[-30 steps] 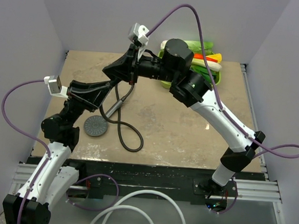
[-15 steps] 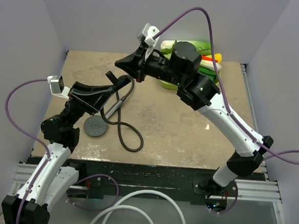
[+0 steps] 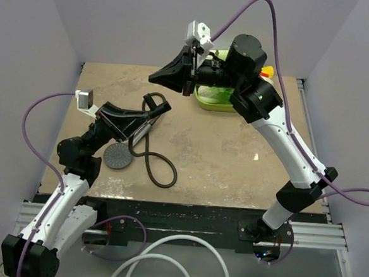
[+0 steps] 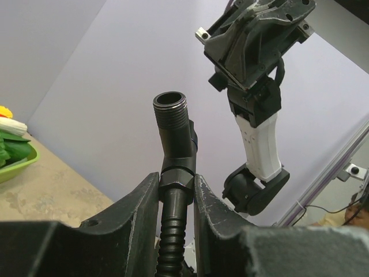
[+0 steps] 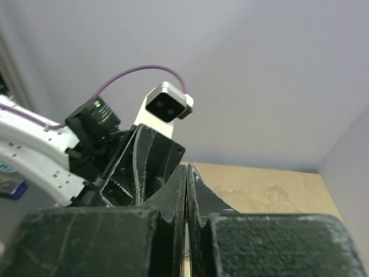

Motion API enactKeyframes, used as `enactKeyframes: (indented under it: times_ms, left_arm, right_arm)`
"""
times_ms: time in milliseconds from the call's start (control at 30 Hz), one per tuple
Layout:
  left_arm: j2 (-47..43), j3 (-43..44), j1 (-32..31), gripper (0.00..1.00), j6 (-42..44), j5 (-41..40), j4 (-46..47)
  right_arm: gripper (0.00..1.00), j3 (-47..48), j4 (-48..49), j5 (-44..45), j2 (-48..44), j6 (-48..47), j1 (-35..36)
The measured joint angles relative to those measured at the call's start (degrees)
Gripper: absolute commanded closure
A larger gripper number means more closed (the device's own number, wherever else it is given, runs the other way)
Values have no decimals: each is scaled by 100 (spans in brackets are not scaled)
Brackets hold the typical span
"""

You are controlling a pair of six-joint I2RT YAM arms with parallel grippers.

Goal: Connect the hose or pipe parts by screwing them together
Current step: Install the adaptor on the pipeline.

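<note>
My left gripper (image 3: pixel 154 113) (image 4: pixel 176 178) is shut on the nut at the end of the thin black hose (image 4: pixel 171 231), lifted above the table. The small black T-shaped fitting (image 4: pixel 173 124) (image 3: pixel 153 101) sits on that hose end, its threaded open end pointing up. The hose (image 3: pixel 158 173) loops down across the table to the handle of the dark grey shower head (image 3: pixel 118 155), which lies face up. My right gripper (image 3: pixel 156 79) (image 5: pixel 185 169) is shut on nothing, raised above and behind the fitting and apart from it.
A green bowl (image 3: pixel 207 103) of toy vegetables stands at the back of the table, under the right arm. A thick white hose (image 3: pixel 164 254) lies in front of the arm bases. Grey walls close in the left, back and right sides.
My right arm has lifted and pulled back to the right, away from the fitting, its jaws staying shut. My left arm has shifted a little right with the hose end still held.
</note>
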Motion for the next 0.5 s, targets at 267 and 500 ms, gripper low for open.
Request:
enactKeyframes:
  times_ms: [267,500]
  left_arm:
    - [26,0,-85,100,-55,273,70]
    - [57,0,-96,100,-92,367,114]
  right_arm:
    - [100,232,-227,-1510,640,210,-225]
    - [100,229,-286,-2085,876,365,-334]
